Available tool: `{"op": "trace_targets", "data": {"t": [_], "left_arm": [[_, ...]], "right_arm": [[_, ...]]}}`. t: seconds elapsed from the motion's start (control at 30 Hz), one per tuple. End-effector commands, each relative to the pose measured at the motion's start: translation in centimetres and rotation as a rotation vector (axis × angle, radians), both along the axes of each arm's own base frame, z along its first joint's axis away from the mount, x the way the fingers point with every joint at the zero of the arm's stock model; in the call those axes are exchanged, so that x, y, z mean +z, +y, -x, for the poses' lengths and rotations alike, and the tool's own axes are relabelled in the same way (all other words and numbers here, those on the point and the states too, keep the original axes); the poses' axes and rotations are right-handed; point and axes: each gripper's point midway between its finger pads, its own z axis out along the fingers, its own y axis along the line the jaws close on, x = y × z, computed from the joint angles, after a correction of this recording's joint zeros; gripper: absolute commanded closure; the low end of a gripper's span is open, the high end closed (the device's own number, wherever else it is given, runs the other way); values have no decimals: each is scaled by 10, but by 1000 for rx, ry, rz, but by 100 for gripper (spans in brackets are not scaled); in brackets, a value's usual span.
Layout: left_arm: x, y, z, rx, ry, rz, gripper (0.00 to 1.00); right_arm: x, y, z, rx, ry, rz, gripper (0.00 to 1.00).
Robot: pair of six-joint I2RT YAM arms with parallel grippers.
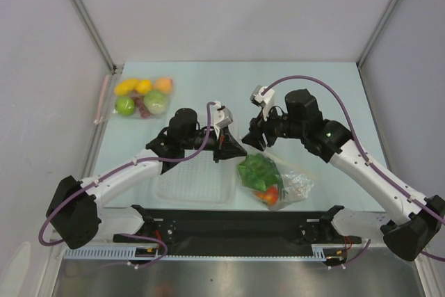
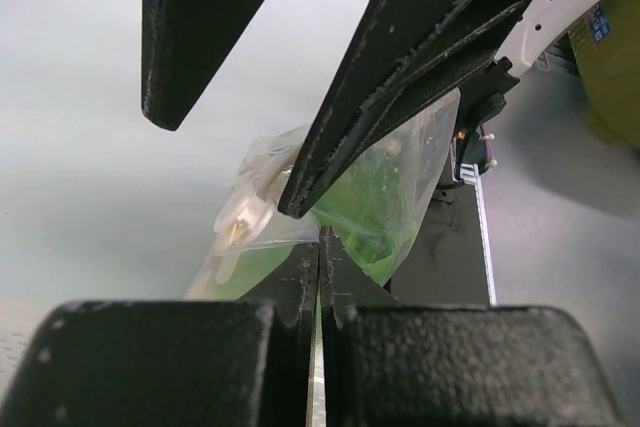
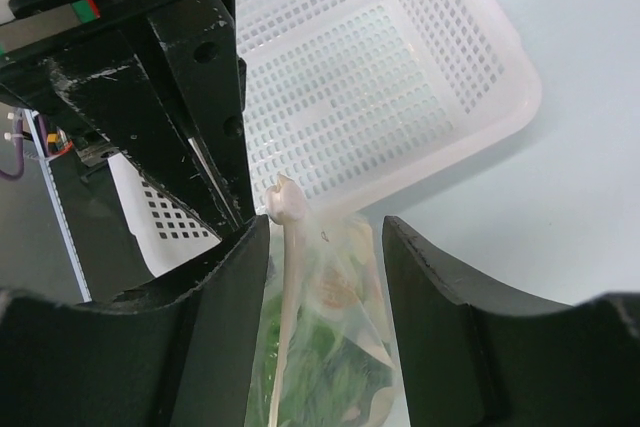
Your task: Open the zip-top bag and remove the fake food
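Note:
The zip-top bag lies right of the basket with its upper corner lifted. Inside show the green lettuce, a red tomato and white pieces. My left gripper is shut on the bag's top edge, with thin film between its fingertips in the left wrist view. My right gripper is open and straddles the bag's pale zip strip, which runs along its left finger. The bag hangs below it. Its fingers also show above the bag.
A white perforated basket stands under my left arm and shows in the right wrist view. A second clear pouch with round fruits and a pink strip lies at the far left. A black base plate runs along the near edge.

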Motion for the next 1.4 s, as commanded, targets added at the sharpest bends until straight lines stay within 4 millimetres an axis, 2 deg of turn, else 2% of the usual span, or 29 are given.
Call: {"op": "trace_targets", "data": {"t": [0.0,0.4,0.5,0.6,0.63,0.73,0.9,1.0,1.03,1.07,1.13,1.23,1.37], "left_arm": [[39,-3,7,-53,-105,79,100],[41,-4,9,-60,-110,71,100],[41,-3,10,-57,-111,70,100],[40,-3,10,-54,-110,66,100],[39,-3,10,-53,-108,64,100],[39,-1,9,-40,-114,63,100],[29,3,5,0,-107,26,100],[19,4,-3,43,-95,-11,77],[17,5,-3,48,-94,-18,60],[15,4,-6,56,-96,-26,54],[14,3,-7,54,-94,-29,45],[19,0,-8,46,-103,-15,39],[31,-5,-10,29,-124,15,35]], "right_arm": [[31,9,-4,29,-98,-51,46],[24,20,-2,47,-114,-33,46],[23,20,-2,45,-115,-28,56],[23,20,-2,45,-116,-25,79],[23,20,-2,44,-117,-23,90],[19,17,-3,32,-112,-12,99],[25,11,1,13,-133,-31,100],[34,8,5,9,-144,-57,100],[35,7,7,8,-142,-63,100],[37,7,8,10,-144,-69,100],[40,6,13,20,-142,-83,100],[38,6,20,37,-120,-100,100],[29,7,25,47,-89,-97,100]]}}
